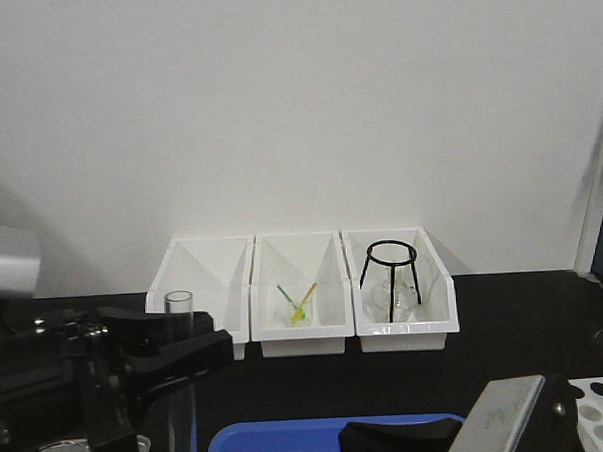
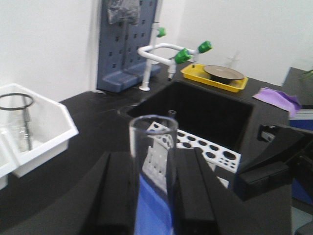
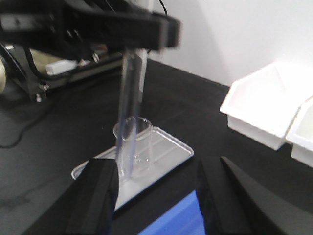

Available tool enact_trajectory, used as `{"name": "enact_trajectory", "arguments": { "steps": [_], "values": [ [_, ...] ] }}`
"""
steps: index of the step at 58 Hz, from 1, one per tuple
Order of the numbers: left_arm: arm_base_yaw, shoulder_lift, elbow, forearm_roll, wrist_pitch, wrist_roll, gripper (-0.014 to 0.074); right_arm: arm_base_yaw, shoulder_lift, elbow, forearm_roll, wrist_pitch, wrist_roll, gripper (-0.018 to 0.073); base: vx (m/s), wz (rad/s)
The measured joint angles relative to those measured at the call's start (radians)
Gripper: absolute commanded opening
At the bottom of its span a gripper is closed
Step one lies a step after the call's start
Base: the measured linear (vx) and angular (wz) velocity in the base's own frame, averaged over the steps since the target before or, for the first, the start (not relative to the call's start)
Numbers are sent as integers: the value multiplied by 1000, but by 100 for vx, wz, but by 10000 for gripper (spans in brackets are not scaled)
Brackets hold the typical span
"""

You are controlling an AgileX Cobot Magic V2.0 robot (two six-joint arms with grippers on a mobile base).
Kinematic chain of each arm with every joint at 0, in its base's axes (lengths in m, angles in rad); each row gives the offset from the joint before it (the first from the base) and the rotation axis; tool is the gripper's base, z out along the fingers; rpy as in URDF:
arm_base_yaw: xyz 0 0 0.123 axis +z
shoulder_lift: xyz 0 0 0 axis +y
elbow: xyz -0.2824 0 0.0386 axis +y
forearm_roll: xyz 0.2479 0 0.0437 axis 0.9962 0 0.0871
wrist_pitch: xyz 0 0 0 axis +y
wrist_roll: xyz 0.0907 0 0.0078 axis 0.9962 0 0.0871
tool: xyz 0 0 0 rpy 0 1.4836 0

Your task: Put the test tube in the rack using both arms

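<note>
The left gripper (image 2: pixel 154 196) is clenched on the test tube (image 2: pixel 151 147), its two black fingers (image 2: pixel 116 191) pressing the glass from either side partway down, so the open mouth stands clear above them. The tube hangs upright. That grip suits a hand-over: it leaves bare glass below the fingers for a second grasp, and it keeps the tube in the attitude it needs for a hole in the rack.

The right gripper (image 3: pixel 159 188) is released, with its fingers spread wide and nothing between them. It points at the lower stretch of the tube from just beside it. I judge this to be the approach for taking the tube, which has not yet been done.

In the right wrist view the tube's foot overlaps a clear beaker (image 3: pixel 135 152) standing on a shallow tray (image 3: pixel 168 147) on the black table (image 3: pixel 58 127). I cannot tell whether the tube sits inside the beaker or hangs in front of it.

A blue tray (image 1: pixel 291 442) lies between the arms. The rack (image 2: pixel 210 149) waits on the right arm's side, at the edge of the sink (image 2: pixel 205 107) and well apart from the tube. That is probably why two arms are used. Three white bins (image 1: pixel 299 286) line the wall behind and play no part here.
</note>
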Motion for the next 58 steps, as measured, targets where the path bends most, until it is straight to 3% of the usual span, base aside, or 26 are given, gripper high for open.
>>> {"name": "enact_trajectory", "arguments": {
  "steps": [14,23,58],
  "values": [
    [-128,52,-3,-152,36,148,0,0,2,0,8,-53,2,419,0,0],
    [-185,78,-3,-219,46,202,0,0,2,0,8,-54,2,419,0,0],
    [-330,107,-3,-283,61,242,0,0,2,0,8,-59,2,419,0,0]
  ]
}}
